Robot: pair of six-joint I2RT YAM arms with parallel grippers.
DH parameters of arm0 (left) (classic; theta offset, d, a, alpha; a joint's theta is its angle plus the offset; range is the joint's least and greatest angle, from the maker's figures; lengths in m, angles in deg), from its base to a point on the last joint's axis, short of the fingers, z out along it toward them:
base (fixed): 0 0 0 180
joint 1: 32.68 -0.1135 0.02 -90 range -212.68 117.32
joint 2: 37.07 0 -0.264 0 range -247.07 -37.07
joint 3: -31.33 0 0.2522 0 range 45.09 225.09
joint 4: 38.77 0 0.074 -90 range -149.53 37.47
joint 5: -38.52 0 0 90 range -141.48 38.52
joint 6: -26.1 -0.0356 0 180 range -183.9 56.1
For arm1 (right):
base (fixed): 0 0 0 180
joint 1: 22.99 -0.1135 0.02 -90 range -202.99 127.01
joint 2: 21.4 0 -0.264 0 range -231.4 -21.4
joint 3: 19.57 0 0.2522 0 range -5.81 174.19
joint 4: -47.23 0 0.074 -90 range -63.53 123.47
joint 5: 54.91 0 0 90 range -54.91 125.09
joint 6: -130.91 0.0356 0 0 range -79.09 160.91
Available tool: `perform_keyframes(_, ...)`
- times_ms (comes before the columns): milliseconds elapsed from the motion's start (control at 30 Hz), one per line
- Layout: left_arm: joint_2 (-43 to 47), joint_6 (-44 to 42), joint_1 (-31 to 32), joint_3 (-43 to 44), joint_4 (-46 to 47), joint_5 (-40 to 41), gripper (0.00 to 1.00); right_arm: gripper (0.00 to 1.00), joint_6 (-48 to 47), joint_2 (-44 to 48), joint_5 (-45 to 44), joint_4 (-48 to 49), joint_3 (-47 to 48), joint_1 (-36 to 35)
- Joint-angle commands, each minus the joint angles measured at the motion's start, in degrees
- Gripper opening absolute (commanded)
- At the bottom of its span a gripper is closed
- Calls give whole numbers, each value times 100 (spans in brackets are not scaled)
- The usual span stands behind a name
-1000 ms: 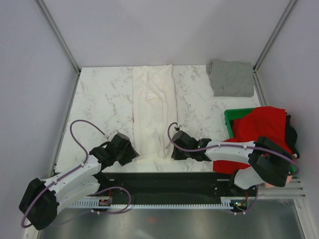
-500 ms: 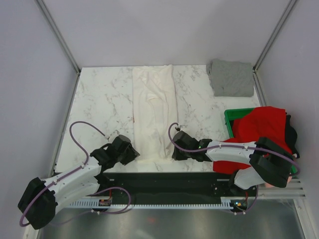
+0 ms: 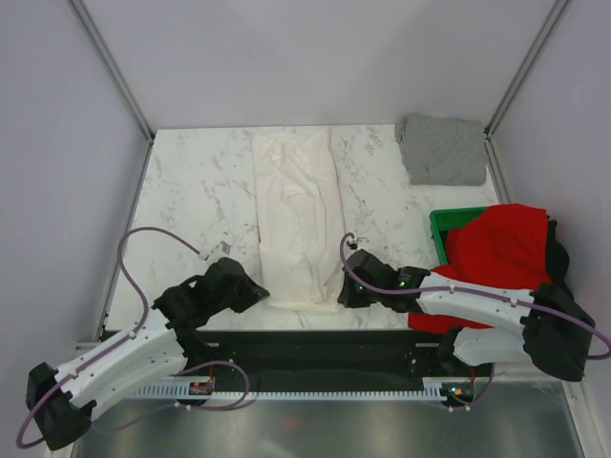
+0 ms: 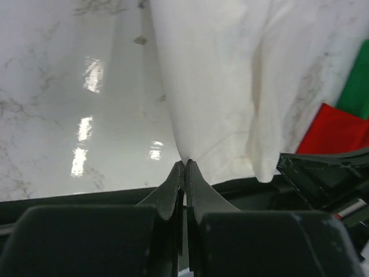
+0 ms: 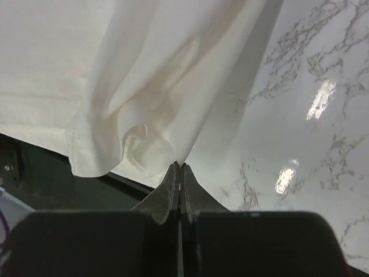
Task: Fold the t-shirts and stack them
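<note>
- The left gripper (image 4: pixel 184 165) is clenched, its tips pinching the near-left corner of the long white cotton t-shirt (image 3: pixel 298 205).
- The right gripper (image 5: pixel 179 167) is clenched on the shirt's near-right corner, where the cloth bunches.
- The shirt lies as a narrow strip running near to far on the white marble table (image 3: pixel 191 191).
- A grey folded square t-shirt (image 3: pixel 441 150) sits at the far right corner.
- A red t-shirt (image 3: pixel 496 250) drapes over the green plastic crate (image 3: pixel 439 221) on the right.

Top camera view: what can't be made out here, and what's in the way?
1. Inside the green crate: the red shirt drapes over it in the top view.
2. Near corners of the white shirt: covered by the left gripper and right gripper in the top view.
3. The dark cloth at the right edge: mostly buried under the red shirt.
</note>
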Motion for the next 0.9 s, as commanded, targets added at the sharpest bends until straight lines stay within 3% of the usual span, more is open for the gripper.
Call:
perform_keyframes(0,295,307,93,548,-770,93,2,0,190,870,59,-947,44,-47)
perform_keyframes(167,260,334,216,995,-1025,-164,2,0,322,1005,-404,-1859,825,-354)
perform_keyframes(300,-91,-79,216,1908,-1561,670,2,0,-28,637,-1196,-2520,1800,-241)
perform_keyframes(400,-626,-465,199,2795,-1729,1372,2,0,-608,137,-1364,-2706,2827,92)
perform_keyframes(533,-1400,-922,67,3500,-1650,1621,2,0,-1197,-523,-1356,-2751,3629,523)
perform_keyframes(667,-2077,-1475,-677,3984,-1300,1367,2,0,-1637,-1339,-1277,-2681,4236,901)
perform_keyframes(867,-2982,-2189,-1996,4116,-490,215,2,0,-2138,-2210,-856,-2417,4860,1596)
